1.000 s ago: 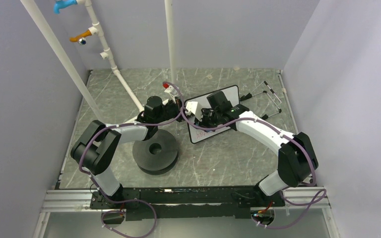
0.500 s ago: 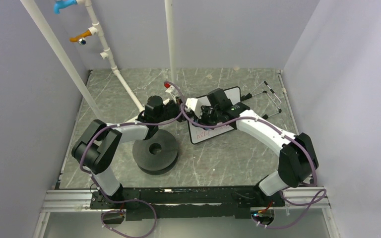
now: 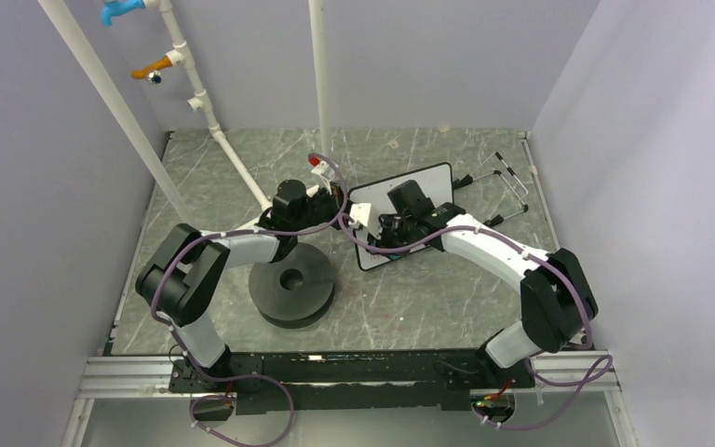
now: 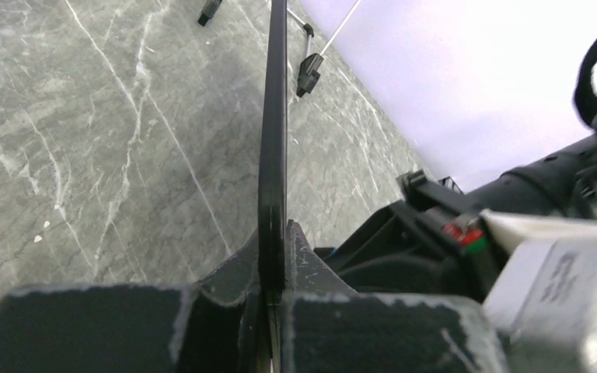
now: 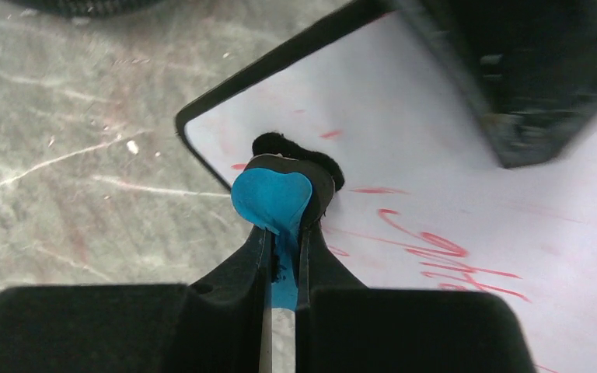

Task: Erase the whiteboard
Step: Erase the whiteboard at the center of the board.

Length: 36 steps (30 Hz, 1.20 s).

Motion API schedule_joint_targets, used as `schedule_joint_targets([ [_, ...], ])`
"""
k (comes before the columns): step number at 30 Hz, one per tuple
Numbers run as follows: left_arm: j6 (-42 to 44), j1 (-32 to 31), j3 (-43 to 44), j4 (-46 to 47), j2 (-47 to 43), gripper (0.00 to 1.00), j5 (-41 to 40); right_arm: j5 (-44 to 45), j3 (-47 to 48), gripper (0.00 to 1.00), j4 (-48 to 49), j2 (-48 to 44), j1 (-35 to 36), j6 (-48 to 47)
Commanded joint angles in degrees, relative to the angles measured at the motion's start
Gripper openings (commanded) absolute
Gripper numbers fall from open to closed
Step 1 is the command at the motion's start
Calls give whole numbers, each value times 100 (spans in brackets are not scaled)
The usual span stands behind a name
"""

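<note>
The whiteboard [image 3: 431,179] lies tilted at mid-table, with red handwriting [image 5: 438,250] on its face [image 5: 435,155]. My left gripper [image 3: 342,201] is shut on its left edge, which shows edge-on as a thin black strip [image 4: 273,116] between the fingers [image 4: 272,252]. My right gripper [image 3: 380,229] is shut on the blue-and-black eraser [image 5: 274,196]. It presses the eraser's black felt on the board near the near-left corner. Faint red smears lie around the eraser. From above, the right wrist hides the middle of the board.
A black disc [image 3: 290,282] sits near-left of the board, under the left forearm. White pipes [image 3: 235,160] rise at the back left. A wire stand with black tips [image 3: 510,182] lies right of the board. A small red-capped item [image 3: 314,162] is behind the left gripper.
My right gripper has moved the eraser only a little. The left gripper has kept its hold on the edge.
</note>
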Motion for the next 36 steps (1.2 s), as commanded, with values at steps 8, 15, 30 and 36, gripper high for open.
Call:
schedule_joint_targets([
  [8, -251, -204, 231, 556, -162, 0, 768, 150, 598, 0, 236, 103, -525, 575],
  [15, -262, -207, 213, 610, -183, 0, 788, -184, 710, 0, 392, 78, -970, 818],
  [30, -265, -209, 213, 639, -162, 0, 816, 24, 295, 0, 300, 124, 32, 516],
  [36, -266, -208, 208, 635, -166, 0, 827, 481, 539, 0, 793, -24, -539, 1242],
])
